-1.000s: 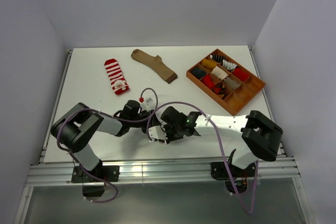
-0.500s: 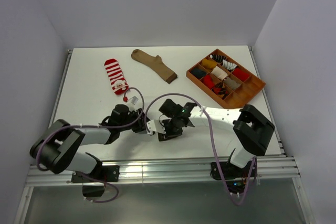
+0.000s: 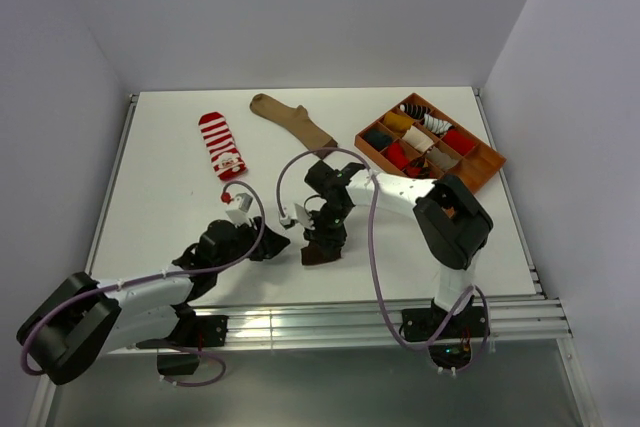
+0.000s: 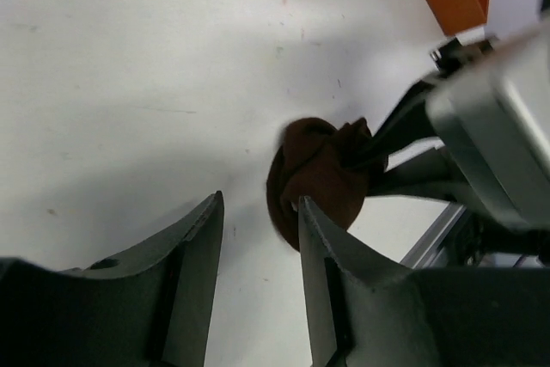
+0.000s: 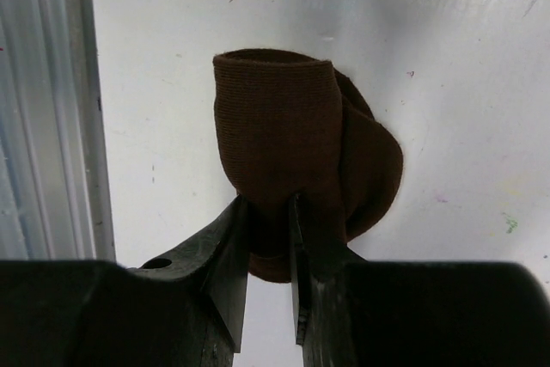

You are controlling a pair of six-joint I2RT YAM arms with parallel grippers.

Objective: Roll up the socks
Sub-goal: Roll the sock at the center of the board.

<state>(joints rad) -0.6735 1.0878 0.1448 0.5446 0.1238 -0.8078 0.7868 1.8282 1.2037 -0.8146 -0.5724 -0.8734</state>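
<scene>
1. The right end effector (image 5: 268, 212) is clamped on the dark brown sock (image 5: 284, 126), a bunched roll resting at the front middle of the worktop (image 3: 160, 197).
2. The left end effector (image 4: 258, 205) stands open and empty just beside the roll.
3. The roll probably springs apart unless the right pinch holds while the left tucks the cuff over.
4. Three socks lie loose: one brown, one red-and-white striped sock (image 3: 221, 145) and one tan sock (image 3: 293, 124). One orange tray (image 3: 472, 188) holds rolled ones.

The brown sock (image 5: 284, 126) has its far edge hidden behind the right hand (image 5: 268, 208).
</scene>
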